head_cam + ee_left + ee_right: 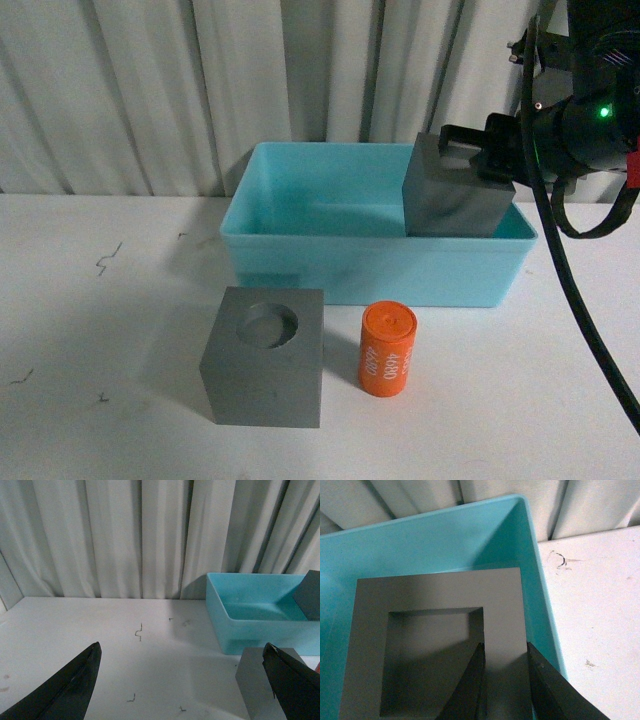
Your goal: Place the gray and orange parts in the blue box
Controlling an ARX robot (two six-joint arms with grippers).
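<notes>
white pleated curtains (200,80) are hanging behind a white table (100,350) flecked w/ small dark marks. the blue box (330,270) is sitting toward the back of the table, just in front of the curtains, open side up.

the right gripper (504,647) is clamping the gray cube w/ the square recess (455,205) by one wall: one finger (470,690) is reaching down inside the recess, the other (545,690) is pressing on the outer face. the cube is hanging slightly tilted over the box's right end, its lower edge hidden behind the front rim in the front view. can't tell whether it is touching the box floor.

the gray cube w/ the round recess (265,360) is standing on the table in front of the box, recess facing up, apart from the box wall. the orange cylinder (386,350) is standing upright just beside it, on the robot's right, white numbers showing on its side; the two aren't touching.

the left gripper (181,652) is hovering over the table w/ its jaws spread wide and nothing between them. in the left wrist view a corner of the round-recess cube is showing near one fingertip (280,670), w/ the box beyond it.
</notes>
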